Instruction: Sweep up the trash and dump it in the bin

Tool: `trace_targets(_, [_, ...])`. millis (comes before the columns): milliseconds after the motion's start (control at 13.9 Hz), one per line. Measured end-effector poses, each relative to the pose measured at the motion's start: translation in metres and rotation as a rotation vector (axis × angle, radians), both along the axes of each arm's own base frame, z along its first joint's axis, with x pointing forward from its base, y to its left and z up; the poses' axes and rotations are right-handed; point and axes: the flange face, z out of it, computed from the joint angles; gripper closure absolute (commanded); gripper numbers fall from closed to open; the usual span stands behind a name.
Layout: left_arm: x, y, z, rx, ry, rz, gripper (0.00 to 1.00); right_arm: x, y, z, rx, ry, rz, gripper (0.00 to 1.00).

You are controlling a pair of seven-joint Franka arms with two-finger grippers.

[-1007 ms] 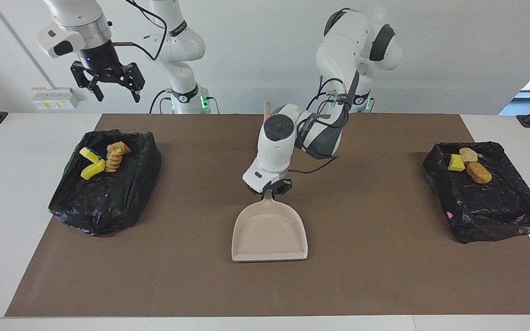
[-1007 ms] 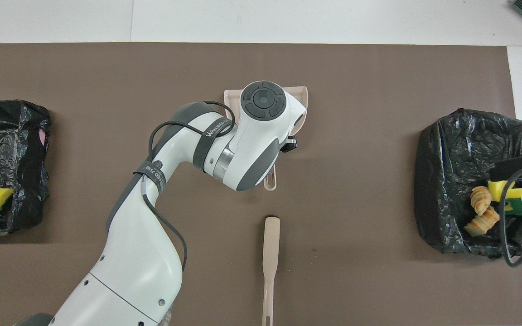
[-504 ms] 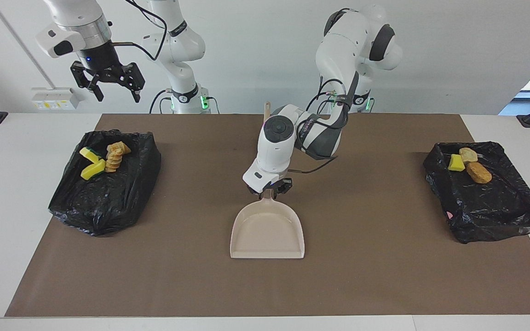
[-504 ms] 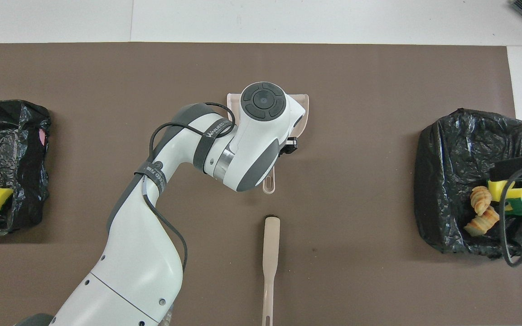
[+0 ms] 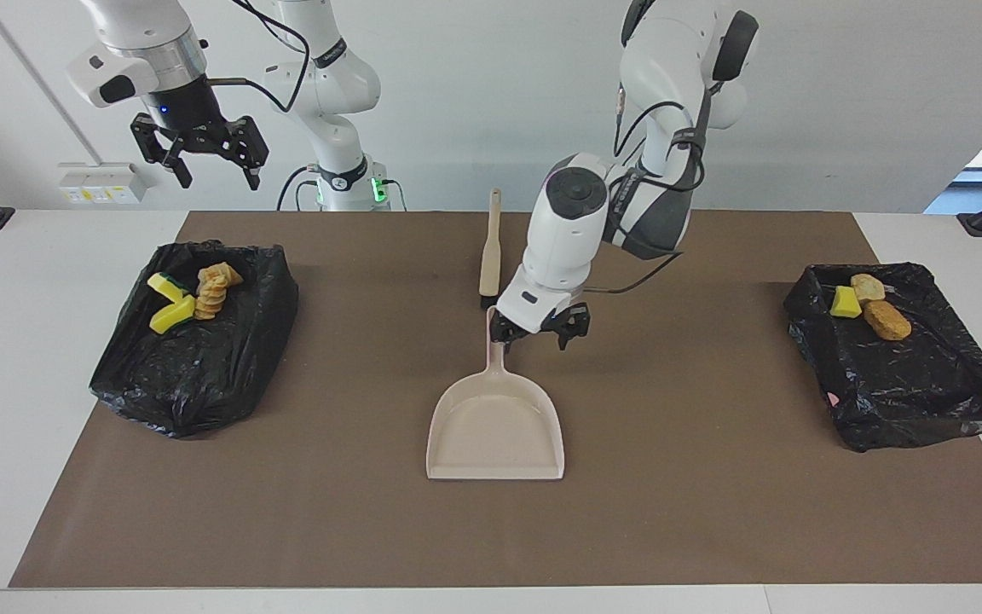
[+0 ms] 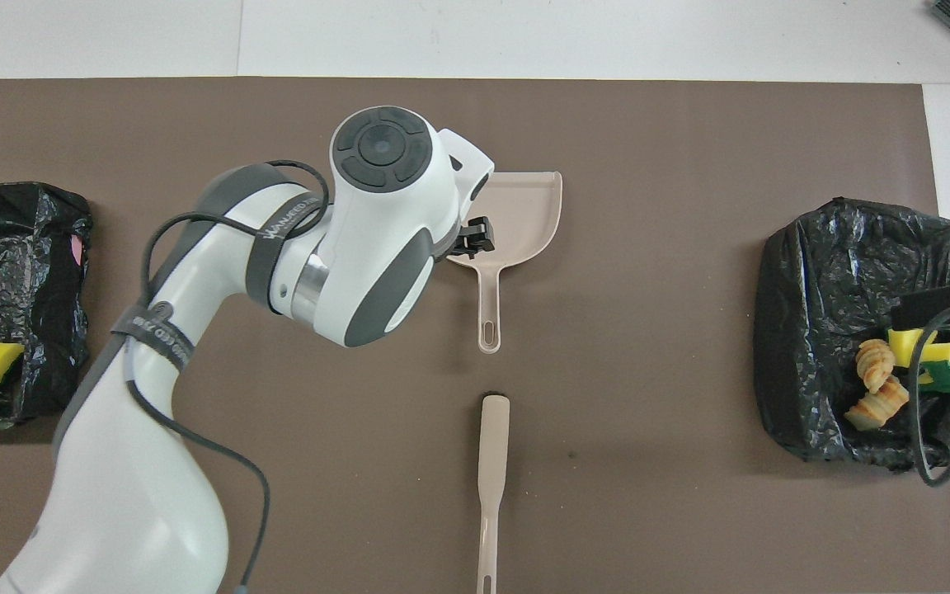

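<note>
The trash lies in two black-lined bins. At the right arm's end, the bin (image 5: 193, 375) holds yellow sponge bits (image 5: 170, 312) and bread-like lumps (image 5: 213, 290). At the left arm's end, the bin (image 5: 926, 392) holds a yellow sponge bit (image 5: 844, 302) and tan lumps (image 5: 885, 320). The beige dustpan (image 5: 495, 431) lies flat mid-mat. My left gripper (image 5: 532, 334) is open and empty, well above the mat beside the dustpan's handle. My right gripper (image 5: 214, 175) is open and waits high over the bin at its end.
The beige brush (image 5: 490, 247) lies on the brown mat (image 5: 713, 477), nearer to the robots than the dustpan, in line with its handle. It also shows in the overhead view (image 6: 493, 454). My left arm's wrist covers part of the dustpan (image 6: 524, 210) there.
My left gripper has let go of the dustpan's handle, opened, and moved up and toward the left arm's end. The dustpan stays flat on the mat. The right arm has not moved.
</note>
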Motion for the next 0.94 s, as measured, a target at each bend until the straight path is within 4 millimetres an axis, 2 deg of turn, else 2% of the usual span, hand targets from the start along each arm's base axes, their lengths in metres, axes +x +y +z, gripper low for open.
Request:
trace_targets(144, [0.003, 0.036, 0.023, 0.018, -0.026, -0.005, 0.00, 0.000, 0.000, 0.000, 0.000, 0.000, 0.000, 0.00])
trace_targets(288, [0.010, 0.081, 0.053, 0.029, -0.028, -0.058, 0.00, 0.000, 0.000, 0.000, 0.000, 0.000, 0.000, 0.00])
trace_targets(504, [0.009, 0.172, 0.115, 0.043, -0.021, -0.152, 0.00, 0.000, 0.000, 0.000, 0.000, 0.000, 0.000, 0.00])
trace_targets(647, [-0.001, 0.230, 0.156, 0.043, -0.038, -0.187, 0.00, 0.000, 0.000, 0.000, 0.000, 0.000, 0.000, 0.00])
trace_targets(719, [-0.009, 0.252, 0.172, 0.045, -0.042, -0.204, 0.00, 0.000, 0.000, 0.000, 0.000, 0.000, 0.000, 0.00])
trace_targets(935, [-0.044, 0.295, 0.217, 0.048, -0.022, -0.243, 0.00, 0.000, 0.000, 0.000, 0.000, 0.000, 0.000, 0.00])
